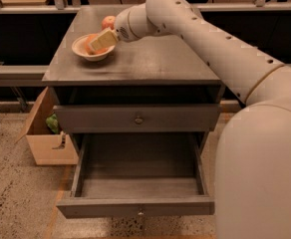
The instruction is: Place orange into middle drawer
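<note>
The orange (pixel 90 44) lies in a cream bowl (pixel 81 52) on the left part of the cabinet top. My gripper (pixel 102 39) reaches in from the right and sits right at the orange, over the bowl's right side, covering part of the fruit. A drawer (pixel 138 184) stands pulled out and empty below a closed drawer (pixel 138 117). A redder apple-like fruit (pixel 108 21) sits just behind the bowl and the gripper.
The grey cabinet top (pixel 155 59) lies to the right of the bowl. An open cardboard box (pixel 46 138) with something green in it stands on the floor left of the cabinet. My arm (pixel 225 59) crosses the right side of the view.
</note>
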Controlling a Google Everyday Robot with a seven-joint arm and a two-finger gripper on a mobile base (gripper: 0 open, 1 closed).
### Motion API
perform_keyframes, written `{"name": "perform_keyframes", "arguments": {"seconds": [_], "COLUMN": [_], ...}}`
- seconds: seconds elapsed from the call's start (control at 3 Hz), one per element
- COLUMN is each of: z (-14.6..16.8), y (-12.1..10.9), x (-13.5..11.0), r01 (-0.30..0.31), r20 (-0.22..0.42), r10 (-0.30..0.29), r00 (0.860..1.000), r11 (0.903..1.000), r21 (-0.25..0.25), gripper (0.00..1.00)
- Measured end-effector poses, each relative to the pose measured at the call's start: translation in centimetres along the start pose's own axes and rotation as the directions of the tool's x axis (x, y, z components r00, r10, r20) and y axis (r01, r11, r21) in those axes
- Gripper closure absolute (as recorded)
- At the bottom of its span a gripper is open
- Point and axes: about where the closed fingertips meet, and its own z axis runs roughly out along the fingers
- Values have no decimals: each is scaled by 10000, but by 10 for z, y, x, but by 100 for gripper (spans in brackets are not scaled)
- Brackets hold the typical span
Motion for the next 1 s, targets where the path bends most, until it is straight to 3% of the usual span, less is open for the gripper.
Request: {"name": "perform_keyframes", "arguments": {"seconds": [0.67, 1.0], "z": [34, 52], "y": [10, 12], "x": [-2, 5], "r01": [95, 8], "r20": [-7, -207], "r10": [-95, -29], "r00": [10000, 9998], "r11": [9973, 9946], "r21": [-730, -1043], "gripper": [20, 38]}}
